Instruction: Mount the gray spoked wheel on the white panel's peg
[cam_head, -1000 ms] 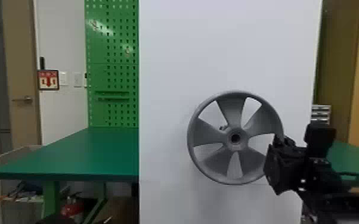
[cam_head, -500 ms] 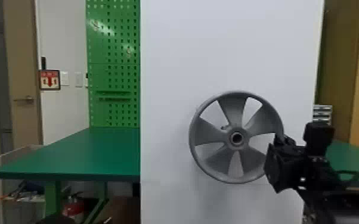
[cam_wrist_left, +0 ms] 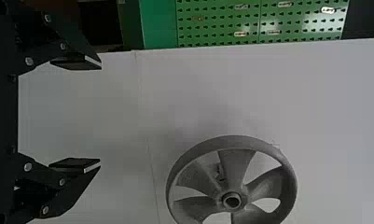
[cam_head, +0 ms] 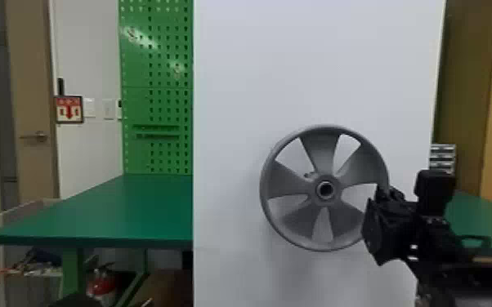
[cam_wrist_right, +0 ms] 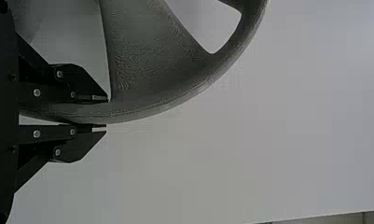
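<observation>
Panel (cam_head: 257,73) behind upright wheel (cam_head: 318,151). My right tool (cam_head: 383,193) grips wheel's edge; my left tool (cam_wrist_left: 100,116), open, apart from wheel.

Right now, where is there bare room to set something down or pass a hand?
Set it on the green table, left of the white panel, before the pegboard. A hand could probably pass in front of the panel above the wheel. Crowded: the wheel's right rim, held by the right gripper.

At the head view's lower right, the right arm (cam_head: 433,236) was black and blocky, with a thin loop (cam_head: 477,237). The left gripper (cam_wrist_left: 100,115) had angular black fingers (cam_wrist_left: 75,164) with round silvery screws (cam_wrist_left: 29,61).
</observation>
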Available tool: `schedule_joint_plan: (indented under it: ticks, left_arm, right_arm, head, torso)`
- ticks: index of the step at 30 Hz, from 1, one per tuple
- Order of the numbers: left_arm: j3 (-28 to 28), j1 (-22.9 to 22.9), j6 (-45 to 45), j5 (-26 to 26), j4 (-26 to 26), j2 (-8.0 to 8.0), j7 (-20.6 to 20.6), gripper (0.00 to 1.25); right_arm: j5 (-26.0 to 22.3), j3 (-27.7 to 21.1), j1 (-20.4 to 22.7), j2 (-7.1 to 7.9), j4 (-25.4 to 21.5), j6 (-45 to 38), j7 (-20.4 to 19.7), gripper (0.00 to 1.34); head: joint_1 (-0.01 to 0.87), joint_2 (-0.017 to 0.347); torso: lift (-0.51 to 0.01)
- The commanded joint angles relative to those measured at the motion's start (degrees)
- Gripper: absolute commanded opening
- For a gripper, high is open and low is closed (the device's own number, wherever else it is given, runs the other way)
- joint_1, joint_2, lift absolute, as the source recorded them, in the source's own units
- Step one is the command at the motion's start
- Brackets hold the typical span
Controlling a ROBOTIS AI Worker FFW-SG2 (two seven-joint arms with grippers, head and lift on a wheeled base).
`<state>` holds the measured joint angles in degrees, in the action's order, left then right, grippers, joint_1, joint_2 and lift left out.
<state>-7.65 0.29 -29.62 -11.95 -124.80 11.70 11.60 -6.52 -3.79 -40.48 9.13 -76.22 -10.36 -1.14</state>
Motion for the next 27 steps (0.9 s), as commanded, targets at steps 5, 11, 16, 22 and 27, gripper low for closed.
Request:
schedule_joint_plan:
  ticks: [5,11,16,22,27]
  left_arm:
    - [0.0,-0.03,0.0,-0.09,0.0,0.08,0.0,0.74]
    - [0.0,-0.12,0.0,-0.09,0.0,0.08,0.0,0.74]
    - [0.0,-0.12,0.0,-0.09,0.0,0.08,0.0,0.74]
    - [0.0,-0.21,0.0,-0.18,0.0,0.08,0.09,0.74]
    - [0.0,-0.21,0.0,-0.18,0.0,0.08,0.09,0.74]
  right_arm:
    - [-0.6,0.1,0.22,-0.17,0.45,1.57,0.0,0.67]
    - [-0.77,0.1,0.31,-0.17,0.89,2.01,0.0,1.16]
    - [-1.12,0.28,0.31,-0.08,1.16,2.01,0.09,1.34]
    - [-1.12,0.37,0.31,-0.08,1.24,2.01,0.09,1.34]
    - [-1.12,0.37,0.31,-0.08,1.24,2.19,0.09,1.34]
  head:
    - [0.123,-0.008]
    - [0.123,-0.008]
    - [0.123,-0.008]
    - [0.123,-0.009]
    - [0.123,-0.008]
  torso:
    - [-0.404]
    - [-0.404]
    - [-0.404]
    - [-0.404]
    - [-0.404]
